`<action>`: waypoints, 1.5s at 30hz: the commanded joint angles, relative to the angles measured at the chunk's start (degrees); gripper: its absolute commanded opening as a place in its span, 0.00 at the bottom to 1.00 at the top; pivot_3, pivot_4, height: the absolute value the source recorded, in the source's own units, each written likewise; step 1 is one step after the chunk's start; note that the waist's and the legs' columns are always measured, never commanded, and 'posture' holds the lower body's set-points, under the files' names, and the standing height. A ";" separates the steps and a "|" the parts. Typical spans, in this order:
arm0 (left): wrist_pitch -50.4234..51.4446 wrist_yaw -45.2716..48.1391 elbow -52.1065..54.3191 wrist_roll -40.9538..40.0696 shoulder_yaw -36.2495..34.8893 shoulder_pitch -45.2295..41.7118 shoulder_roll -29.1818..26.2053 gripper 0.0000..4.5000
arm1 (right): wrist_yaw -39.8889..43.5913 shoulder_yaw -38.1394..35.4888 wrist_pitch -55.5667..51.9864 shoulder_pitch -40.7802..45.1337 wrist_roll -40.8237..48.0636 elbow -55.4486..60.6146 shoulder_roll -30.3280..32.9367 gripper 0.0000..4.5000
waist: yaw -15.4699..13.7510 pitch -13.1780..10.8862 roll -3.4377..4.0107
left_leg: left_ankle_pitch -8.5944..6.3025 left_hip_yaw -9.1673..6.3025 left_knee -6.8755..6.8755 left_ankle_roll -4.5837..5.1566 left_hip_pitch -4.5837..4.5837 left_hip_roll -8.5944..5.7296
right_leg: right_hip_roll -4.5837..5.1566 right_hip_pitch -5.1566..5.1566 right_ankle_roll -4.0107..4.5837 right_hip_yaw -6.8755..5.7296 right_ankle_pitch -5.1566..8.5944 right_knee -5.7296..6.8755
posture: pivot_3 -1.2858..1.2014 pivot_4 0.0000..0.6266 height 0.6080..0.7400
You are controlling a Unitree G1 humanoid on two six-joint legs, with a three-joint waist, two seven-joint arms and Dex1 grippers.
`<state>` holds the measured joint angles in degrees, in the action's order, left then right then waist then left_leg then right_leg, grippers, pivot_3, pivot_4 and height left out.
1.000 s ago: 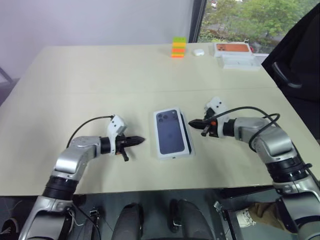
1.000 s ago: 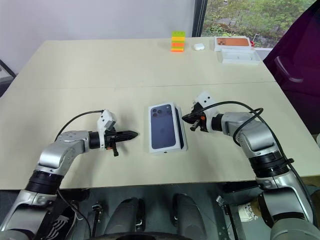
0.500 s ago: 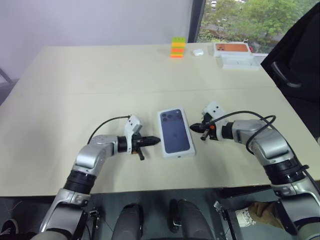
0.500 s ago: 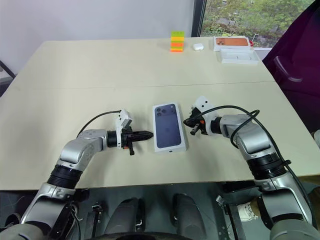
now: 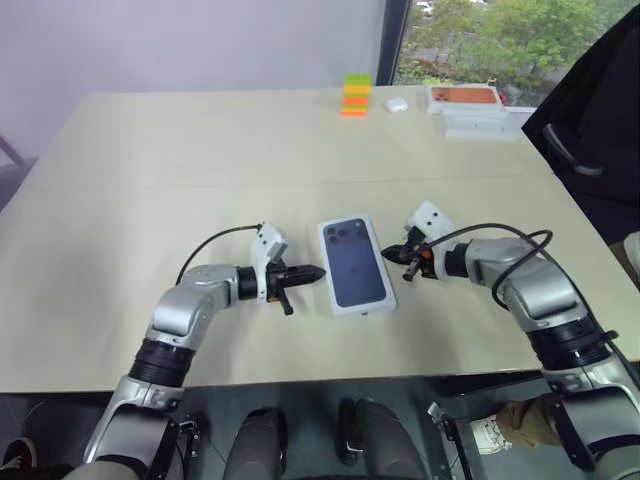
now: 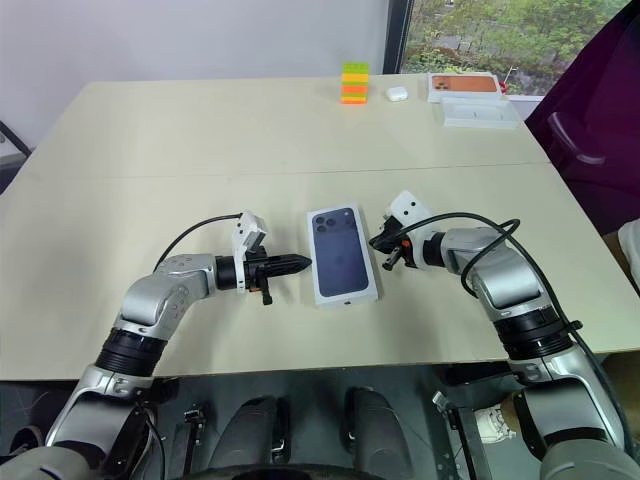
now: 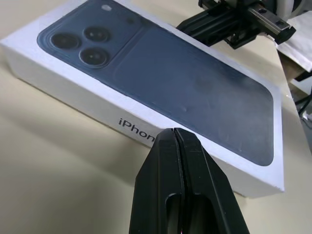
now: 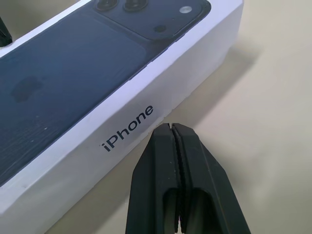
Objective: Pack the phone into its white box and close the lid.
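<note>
The white box lies closed near the table's front middle, and its lid [image 5: 357, 265], printed with a dark blue phone image, sits squarely on top. The phone itself is hidden. My left gripper [image 5: 318, 271] is shut, its tip at the lid's left long side [image 7: 97, 109], level with the tabletop. My right gripper [image 5: 390, 256] is shut too, its tip at the opposite long side [image 8: 112, 131]. Whether either tip touches the cardboard I cannot tell. Neither gripper holds anything.
At the far edge stand a stack of coloured blocks [image 5: 357, 95], a small white earbud case [image 5: 397, 103], an orange-topped box [image 5: 465, 97] and a white tray [image 5: 481, 123]. A dark chair [image 5: 590, 120] stands off the right side.
My left gripper moved right, up to the box's left side. The box shifted slightly right and the dark strip along its right edge is gone. The right gripper stayed put.
</note>
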<state>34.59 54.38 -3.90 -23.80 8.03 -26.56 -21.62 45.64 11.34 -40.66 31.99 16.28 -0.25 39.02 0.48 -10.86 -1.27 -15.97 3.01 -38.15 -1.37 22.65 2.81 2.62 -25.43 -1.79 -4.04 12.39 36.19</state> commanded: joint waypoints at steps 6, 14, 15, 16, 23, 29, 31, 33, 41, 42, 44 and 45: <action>-1.04 -1.54 2.15 -1.10 -1.25 -0.69 1.85 0.00 | 0.67 -1.01 2.70 -0.42 -2.69 1.34 0.30 0.01 | 0.01 0.00 0.00 | 0.00 0.00 -0.04 0.00 0.00 0.00 | 0.00 0.02 0.00 0.00 0.00 0.01 | 0.52 0.24 1.00; 0.15 -2.62 3.39 -2.91 -3.29 -1.30 1.78 0.00 | 4.80 -3.40 1.78 0.75 -0.56 2.70 1.58 0.01 | 0.10 0.00 0.00 | 0.00 0.00 -0.04 0.00 -0.04 0.00 | -0.02 0.02 0.00 0.00 0.00 0.05 | 0.52 0.24 1.00; 0.53 -2.85 3.30 -3.27 -3.59 -1.36 1.97 0.00 | 5.57 -2.73 1.91 0.31 -0.75 3.54 1.82 0.01 | 0.09 0.00 0.00 | 0.00 -0.01 -0.04 0.00 -0.04 0.00 | -0.02 0.02 0.00 0.00 0.00 0.06 | 0.52 0.24 1.00; -0.52 -2.85 3.40 -2.97 -3.56 -1.22 2.09 0.00 | 5.68 -2.16 2.17 -0.09 -1.17 4.00 1.64 0.01 | 0.07 0.00 0.00 | 0.00 -0.01 -0.04 0.00 -0.05 0.01 | -0.02 0.02 0.00 0.00 0.00 0.06 | 0.52 0.24 1.00; 1.50 -3.99 5.12 -3.62 -3.23 -1.60 2.19 0.00 | 3.46 -1.47 4.42 0.43 -4.47 2.80 0.69 0.01 | 0.09 0.00 0.00 | 0.00 -0.01 -0.05 -0.01 -0.06 0.00 | -0.01 0.03 0.00 0.03 -0.01 0.06 | 0.52 0.24 1.00; 0.74 -3.26 3.99 -3.27 -4.19 -0.91 -0.40 0.00 | 1.68 -3.88 6.91 3.15 -5.42 0.24 -0.11 0.01 | 0.15 0.00 0.00 | 0.01 0.01 -0.05 -0.01 -0.11 0.01 | -0.03 0.03 0.01 0.03 -0.01 0.10 | 0.52 0.24 1.00; 0.54 -3.35 3.43 -3.21 -4.40 -0.70 -0.93 0.00 | 0.78 -5.11 6.61 4.67 -4.40 0.13 -1.26 0.01 | 0.18 0.00 0.00 | 0.01 0.01 -0.05 -0.01 -0.11 0.01 | -0.04 0.03 0.01 0.03 -0.01 0.11 | 0.52 0.24 1.00; 0.24 -3.45 2.36 -2.66 -3.97 -0.35 -1.14 0.00 | 0.97 -5.89 5.16 5.50 -2.92 0.47 -2.38 0.01 | 0.17 0.00 0.00 | 0.01 0.01 -0.05 -0.02 -0.13 0.01 | -0.04 0.03 0.02 0.05 -0.02 0.12 | 0.52 0.24 1.00; -1.57 -3.59 1.29 0.99 -0.06 0.71 -0.63 0.00 | 2.01 -2.06 8.45 2.09 -7.64 -0.44 -1.26 0.01 | -0.15 0.01 -0.01 | 0.02 0.06 -0.06 -0.03 -0.09 -0.02 | 0.03 0.07 0.02 0.04 -0.01 0.07 | 0.52 0.24 1.00; -2.21 -3.47 1.21 1.69 0.48 0.70 -0.75 0.00 | 1.98 -1.71 8.45 1.93 -8.11 -0.36 -1.22 0.01 | -0.04 0.01 -0.01 | 0.02 0.07 -0.06 -0.03 -0.10 -0.03 | 0.04 0.07 0.02 0.05 -0.01 0.07 | 0.52 0.24 1.00; -2.52 -3.56 0.23 3.09 1.56 0.46 -0.89 0.00 | 1.97 -1.66 7.89 1.76 -8.40 -0.53 -1.21 0.01 | 0.05 0.01 -0.01 | 0.02 0.06 -0.07 -0.03 -0.12 -0.03 | 0.04 0.07 0.02 0.07 -0.02 0.09 | 0.52 0.24 1.00; -1.69 -3.91 -0.40 3.41 1.99 0.07 -0.55 0.00 | 2.51 -1.00 7.82 1.27 -9.05 -0.58 -0.51 0.01 | 0.10 0.01 -0.01 | 0.02 0.06 -0.08 -0.03 -0.13 -0.03 | 0.04 0.07 0.03 0.07 -0.02 0.10 | 0.52 0.24 1.00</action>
<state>33.27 50.60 -4.51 -21.39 9.36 -25.37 -22.29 47.65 10.48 -33.36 33.45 8.03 -1.56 37.21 0.58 -10.85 -1.28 -15.95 3.07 -38.23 -1.40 22.49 2.78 2.65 -25.35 -1.76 -3.97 12.37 36.31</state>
